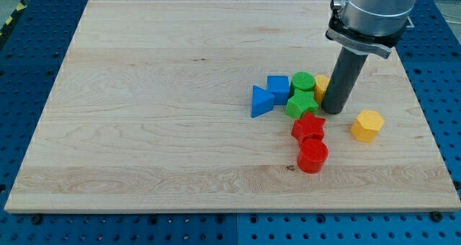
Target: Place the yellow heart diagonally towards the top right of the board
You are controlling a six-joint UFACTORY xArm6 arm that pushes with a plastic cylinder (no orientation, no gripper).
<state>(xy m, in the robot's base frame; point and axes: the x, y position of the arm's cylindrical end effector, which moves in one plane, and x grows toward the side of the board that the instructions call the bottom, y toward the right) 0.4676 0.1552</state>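
The yellow heart (320, 86) is mostly hidden behind my rod; only a small yellow part shows to the rod's left, right of the green cylinder (302, 82). My tip (332, 111) rests on the wooden board (158, 115) just below and right of the heart, touching or nearly touching it. The tip is also right next to the green star (300, 104).
A blue cube (278, 86) and a blue triangle (261, 101) lie left of the green blocks. A red star (308, 127) and a red cylinder (312, 156) lie below them. A yellow hexagon (366, 125) sits alone to the right.
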